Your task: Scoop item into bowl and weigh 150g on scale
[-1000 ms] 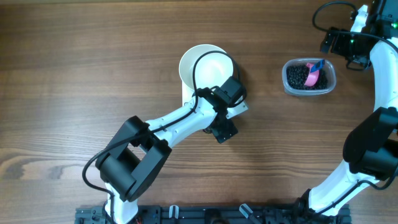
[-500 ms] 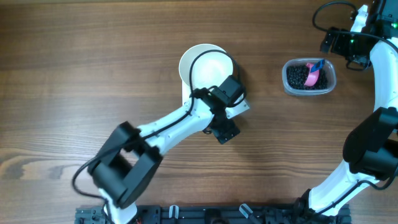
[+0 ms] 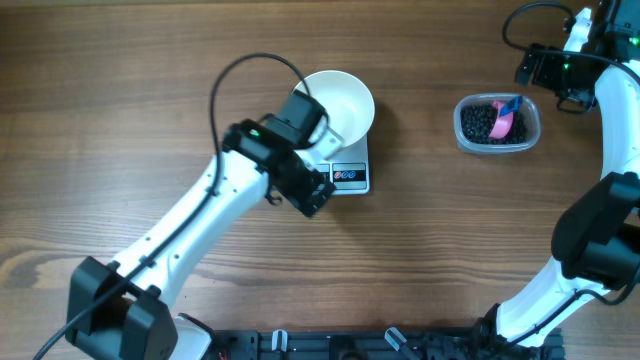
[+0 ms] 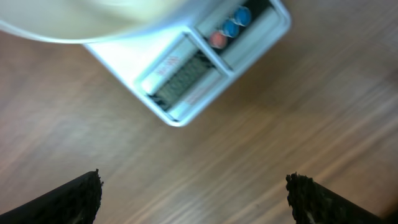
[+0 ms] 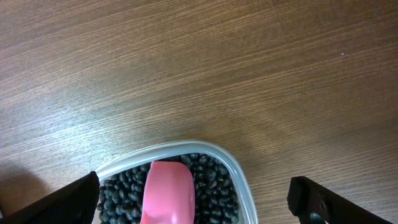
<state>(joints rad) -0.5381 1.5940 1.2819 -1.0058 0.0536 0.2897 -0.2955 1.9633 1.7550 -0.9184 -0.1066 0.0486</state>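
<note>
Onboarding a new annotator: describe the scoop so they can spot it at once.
On the wooden table, go to the right side from overhead, where a clear plastic tub holds black beans. The scoop lies in those beans. It is the only bright pink thing in view.

brown wood-grain table — evenly lit, filling every view — no walls
</note>
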